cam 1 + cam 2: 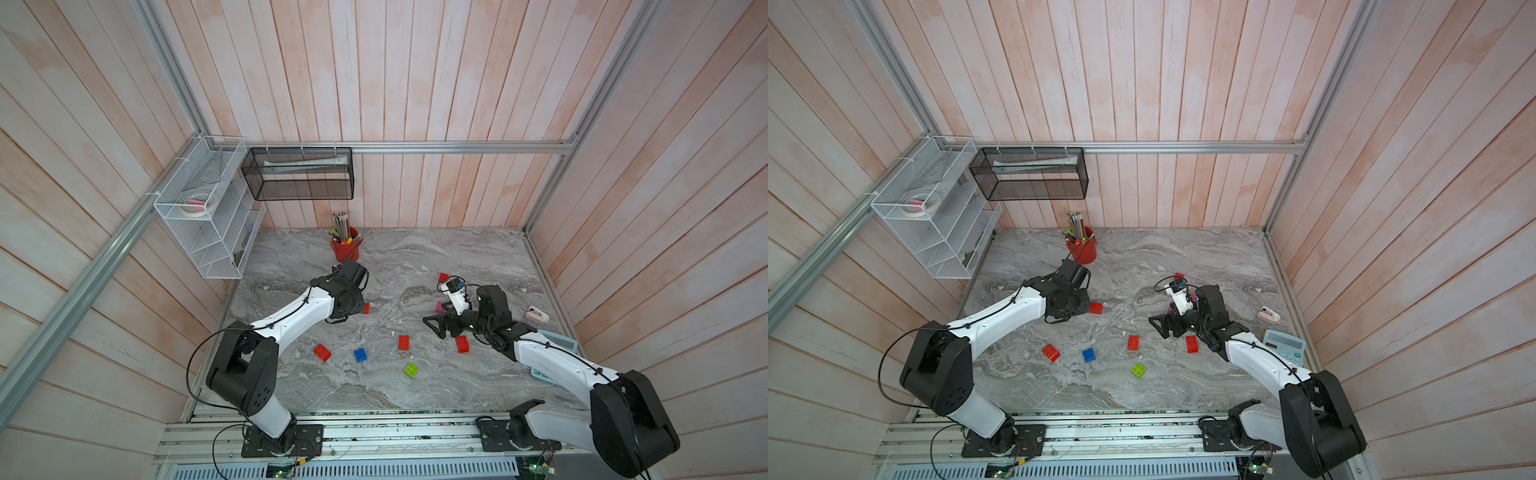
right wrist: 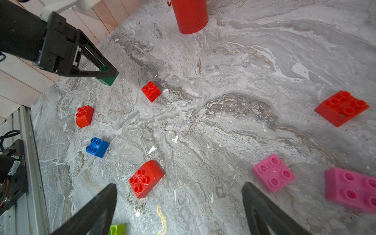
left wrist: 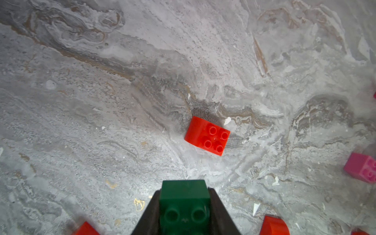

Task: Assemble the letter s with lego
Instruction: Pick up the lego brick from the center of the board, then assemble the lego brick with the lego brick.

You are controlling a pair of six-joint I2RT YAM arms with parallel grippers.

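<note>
Grey marbled worktop lay below the left pincer, which was clamped on a dark green studded plastic brick; a red studded plastic brick lay ahead of its tips. The right pincer hung wide open, a pink square plastic brick just beside it.

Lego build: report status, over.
Left claw shut on green brick. Right claw open, empty. Other bricks loose, none joined. Red brick lies ahead of left claw.
</note>
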